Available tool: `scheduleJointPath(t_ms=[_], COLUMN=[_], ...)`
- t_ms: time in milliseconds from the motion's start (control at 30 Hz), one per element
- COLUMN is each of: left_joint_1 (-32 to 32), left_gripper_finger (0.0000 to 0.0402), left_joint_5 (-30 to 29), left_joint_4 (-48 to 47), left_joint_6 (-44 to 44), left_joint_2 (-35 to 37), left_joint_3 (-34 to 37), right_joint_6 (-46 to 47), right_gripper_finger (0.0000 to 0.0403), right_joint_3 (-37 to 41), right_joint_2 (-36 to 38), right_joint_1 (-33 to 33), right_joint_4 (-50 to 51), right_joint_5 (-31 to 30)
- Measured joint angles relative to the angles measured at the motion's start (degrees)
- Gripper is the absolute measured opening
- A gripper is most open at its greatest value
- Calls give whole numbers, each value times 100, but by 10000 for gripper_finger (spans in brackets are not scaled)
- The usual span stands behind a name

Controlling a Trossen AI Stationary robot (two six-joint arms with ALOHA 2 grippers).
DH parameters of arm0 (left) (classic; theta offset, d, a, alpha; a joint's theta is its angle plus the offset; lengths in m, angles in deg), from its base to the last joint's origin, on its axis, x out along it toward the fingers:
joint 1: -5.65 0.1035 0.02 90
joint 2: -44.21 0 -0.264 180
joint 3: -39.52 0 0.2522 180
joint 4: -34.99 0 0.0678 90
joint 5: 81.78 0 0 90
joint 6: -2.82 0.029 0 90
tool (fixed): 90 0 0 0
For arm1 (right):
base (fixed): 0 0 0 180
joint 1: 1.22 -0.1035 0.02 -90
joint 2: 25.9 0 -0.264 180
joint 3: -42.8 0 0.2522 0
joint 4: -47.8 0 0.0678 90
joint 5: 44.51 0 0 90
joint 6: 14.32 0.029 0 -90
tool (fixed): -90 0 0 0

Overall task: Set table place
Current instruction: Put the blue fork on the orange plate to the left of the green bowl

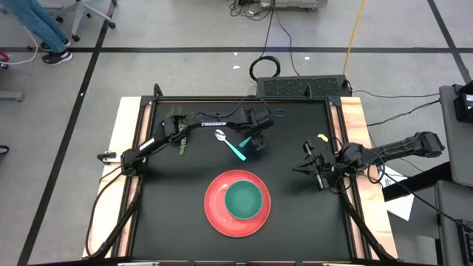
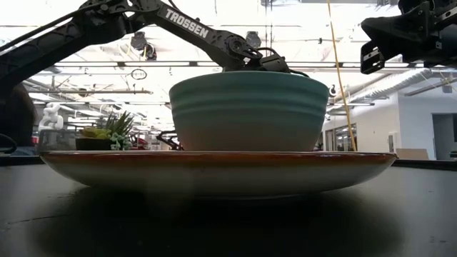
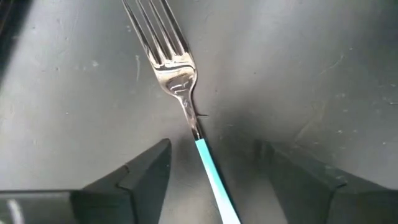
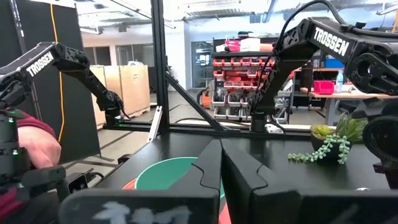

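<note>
Table (image 1: 170, 222) black top carries red plate (image 1: 216, 208) near front centre, teal bowl (image 1: 244, 199) sitting in it. Left gripper (image 1: 253, 140) hangs jaws spread over fork (image 3: 176, 74), blue handle between fingers, not clamped, spoon (image 1: 221, 136) alongside. Right gripper (image 1: 309, 168) idles closed, empty, right side.

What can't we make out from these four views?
- Fork: left wrist view cuts off the tine tips and the handle end; the left gripper straddles the handle, fingers apart.
- Spoon: too small in the high view to read its bowl; absent from the low view.
- Left gripper in the low view: hidden behind the bowl.
- Plate: mostly blocked in the right wrist view by the shut right gripper.
</note>
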Motion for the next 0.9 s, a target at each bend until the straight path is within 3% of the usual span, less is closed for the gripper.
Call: scheduleJointPath(t_ms=[200, 433, 900], left_joint_1=[0, 9, 17], left_gripper_finger=[292, 294, 294], left_joint_5=[-5, -324, -260], left_joint_4=[57, 353, 341], left_joint_6=[139, 234, 362], left_joint_2=[0, 0, 0], left_joint_3=[0, 0, 0], right_joint_6=[-15, 118, 284], right_gripper_finger=[0, 0, 0], right_joint_3=[0, 0, 0], right_joint_2=[0, 1, 0], right_joint_1=[1, -1, 1], right_joint_4=[-1, -171, -178], right_joint_5=[1, 1, 1])
